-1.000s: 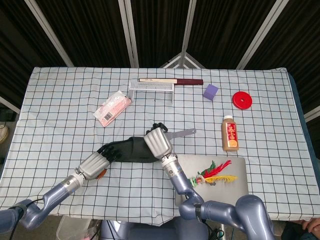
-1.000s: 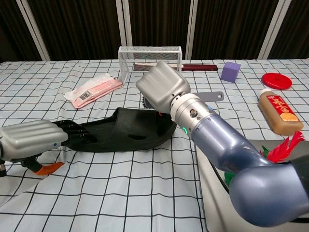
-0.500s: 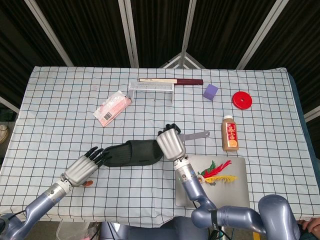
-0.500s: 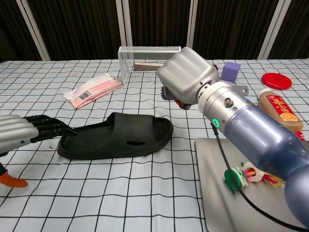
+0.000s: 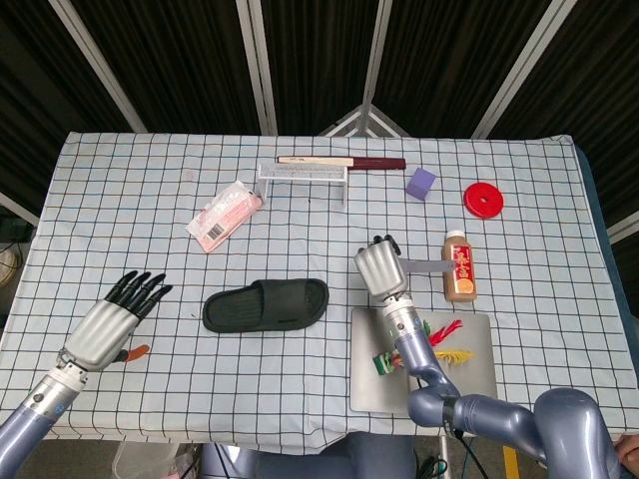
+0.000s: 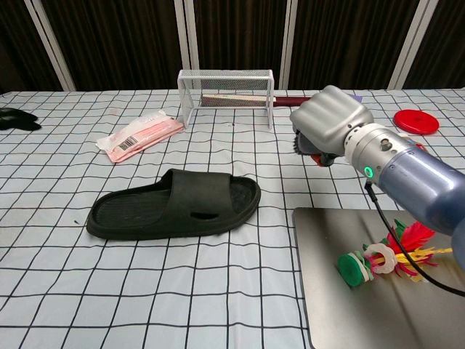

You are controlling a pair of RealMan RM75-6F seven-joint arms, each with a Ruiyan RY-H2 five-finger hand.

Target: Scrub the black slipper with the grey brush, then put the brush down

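Observation:
The black slipper [image 5: 266, 304] [image 6: 174, 203] lies flat on the checked cloth near the table's middle, sole down, with neither hand touching it. My right hand [image 5: 379, 267] [image 6: 330, 120] hovers to its right and grips the grey brush, whose handle [image 5: 427, 266] sticks out to the right. The dark bristles [image 6: 301, 145] show under the hand in the chest view. My left hand [image 5: 115, 317] is well left of the slipper, fingers spread and holding nothing; in the chest view only its fingertips [image 6: 18, 118] show at the left edge.
A grey tray [image 5: 469, 389] [image 6: 327, 313] with a feather shuttlecock [image 5: 429, 354] [image 6: 378, 258] lies under my right arm. A brown bottle [image 5: 459, 264] lies just right of the brush. Further back are a white wire rack [image 5: 303, 175] [image 6: 227, 87], a pink packet [image 5: 227, 215], a purple cube [image 5: 420, 183] and a red disc [image 5: 484, 200].
The left hand let go of the slipper and drew back to the left. The right hand carried the brush off the slipper to the right. The slipper now lies flat and alone.

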